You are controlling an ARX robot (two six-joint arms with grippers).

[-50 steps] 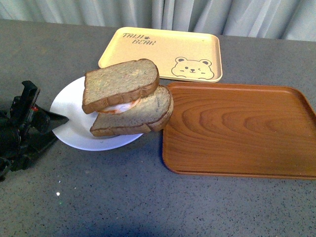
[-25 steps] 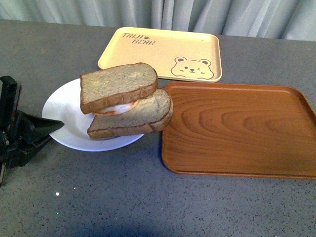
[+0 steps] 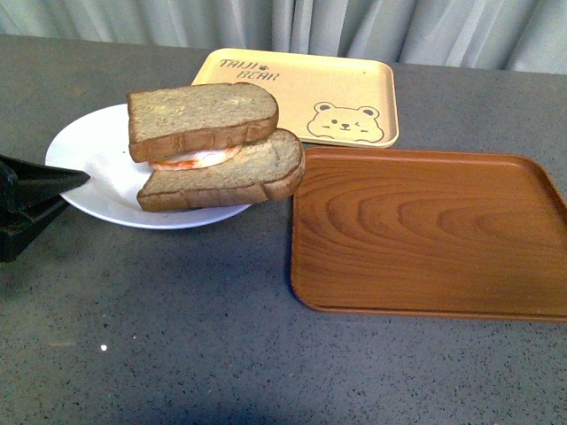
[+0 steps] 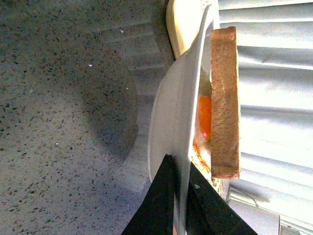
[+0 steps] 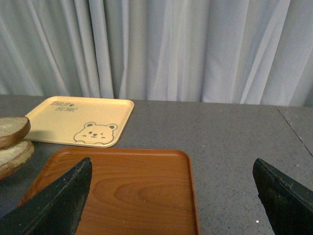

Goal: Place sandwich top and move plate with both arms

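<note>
The white plate is held above the grey table at the left, tilted. On it lies a lower bread slice with fried egg, and the sandwich top sits on that, shifted left. My left gripper is shut on the plate's left rim; in the left wrist view its jaws pinch the plate's edge, with the sandwich top behind. My right gripper is open and empty, above the brown wooden tray; it is out of the front view.
A brown wooden tray lies right of the plate, also in the right wrist view. A yellow bear tray lies behind. Grey curtains hang at the table's far edge.
My left gripper has lifted the plate and carried it left and away from the wooden tray, with the sandwich riding on it. The arm has slid further out of the front view.
</note>
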